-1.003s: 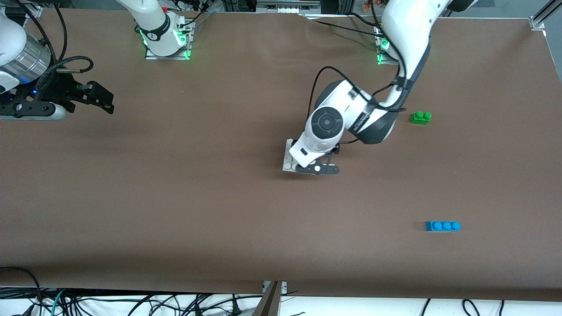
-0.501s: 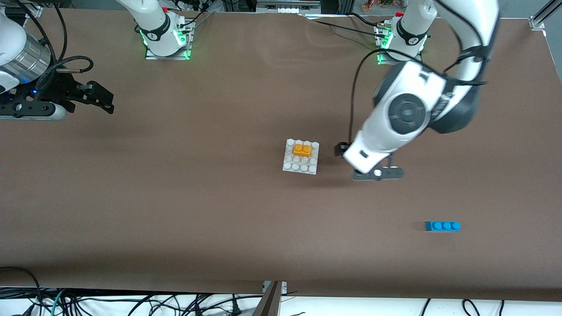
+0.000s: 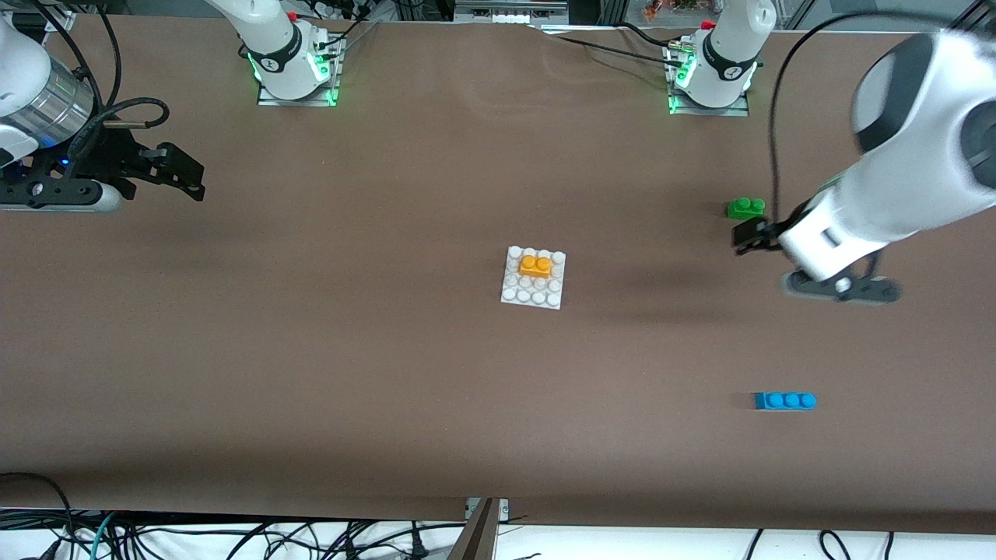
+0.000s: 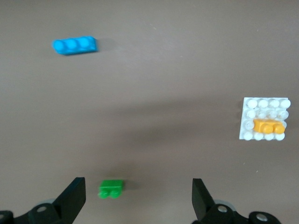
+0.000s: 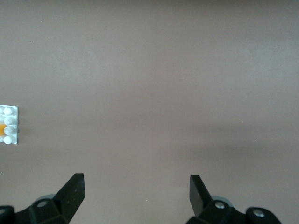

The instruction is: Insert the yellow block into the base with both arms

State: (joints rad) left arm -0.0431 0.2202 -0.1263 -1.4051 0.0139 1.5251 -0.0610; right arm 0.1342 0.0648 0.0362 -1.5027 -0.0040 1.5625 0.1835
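Note:
The yellow block point(image 3: 535, 265) sits on the white base point(image 3: 531, 294) at the table's middle, on the rows nearer the robots. Both also show in the left wrist view, the block point(image 4: 268, 126) on the base point(image 4: 263, 105). My left gripper point(image 3: 759, 237) is open and empty, up in the air over the table beside the green brick; it also shows in its own wrist view point(image 4: 138, 196). My right gripper point(image 3: 187, 173) is open and empty and waits over the right arm's end of the table, also seen in its wrist view point(image 5: 136, 193). The base's edge point(image 5: 9, 125) shows there.
A green two-stud brick point(image 3: 745, 208) lies toward the left arm's end, and shows between the left fingers' line in the left wrist view point(image 4: 111, 188). A blue three-stud brick point(image 3: 784, 400) lies nearer the front camera, also in the left wrist view point(image 4: 74, 45).
My left gripper has left the base, with the yellow block staying on it, and swung toward the left arm's end, beside the green brick. The right arm has barely moved.

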